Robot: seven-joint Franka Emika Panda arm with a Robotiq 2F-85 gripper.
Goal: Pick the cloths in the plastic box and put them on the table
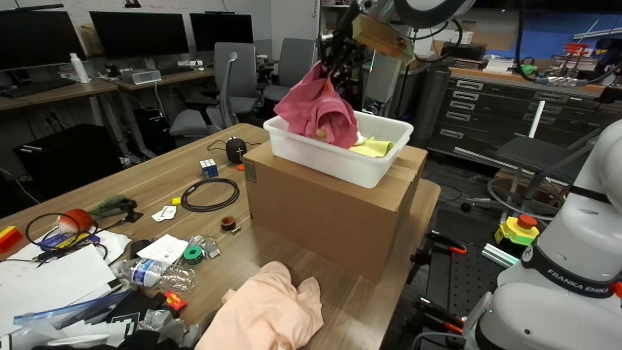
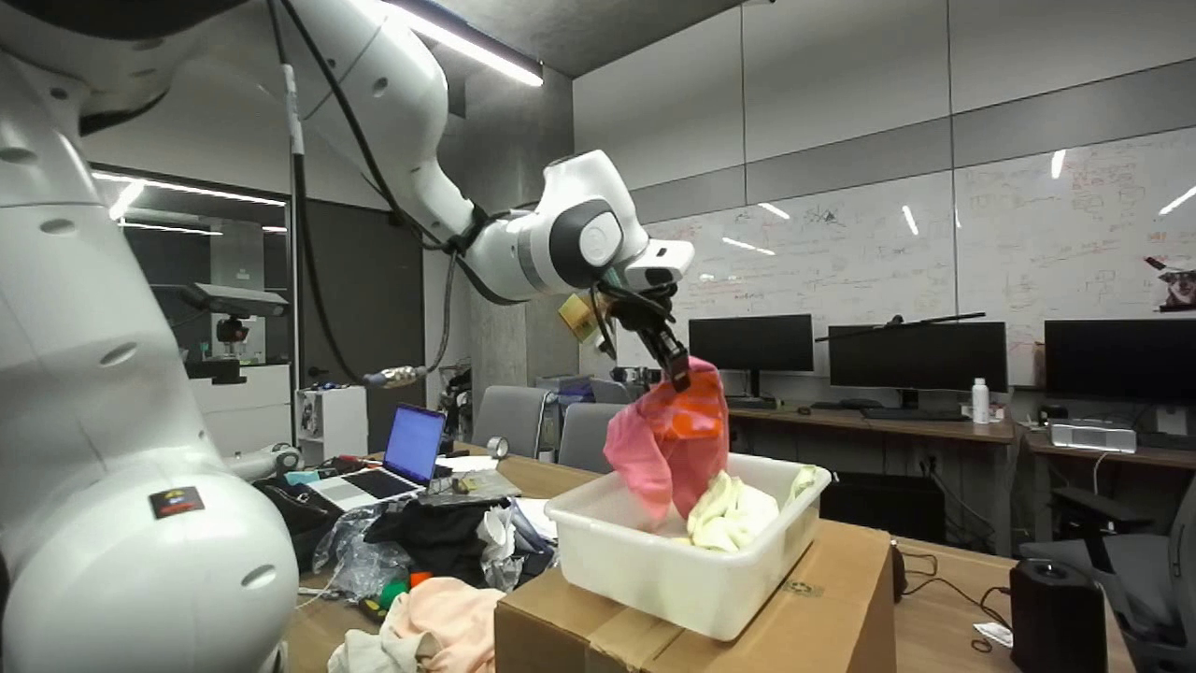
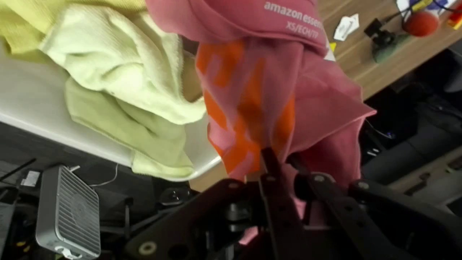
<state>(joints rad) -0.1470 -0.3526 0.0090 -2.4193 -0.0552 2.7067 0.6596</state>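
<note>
My gripper (image 2: 680,379) is shut on the pink-red cloth (image 2: 668,439), pinching its upper part; orange print shows near the fingers. The cloth hangs down from the jaws, its lower end still within the white plastic box (image 1: 323,163). In the wrist view the fingertips of the gripper (image 3: 280,154) stand close together with pink fabric between and around them. Pale yellow cloth (image 3: 115,65) lies crumpled inside the box, partly over its rim. The peach cloth (image 1: 267,306) lies bunched on the wooden table (image 1: 340,311), in front of the cardboard box.
A brown cardboard box (image 1: 316,218) on the table carries the plastic box. Papers, a water bottle (image 1: 155,273), a coiled black cable (image 1: 211,194), a Rubik's cube (image 1: 209,168) and a black speaker (image 1: 236,149) lie about. A laptop (image 2: 392,467) stands farther along the table.
</note>
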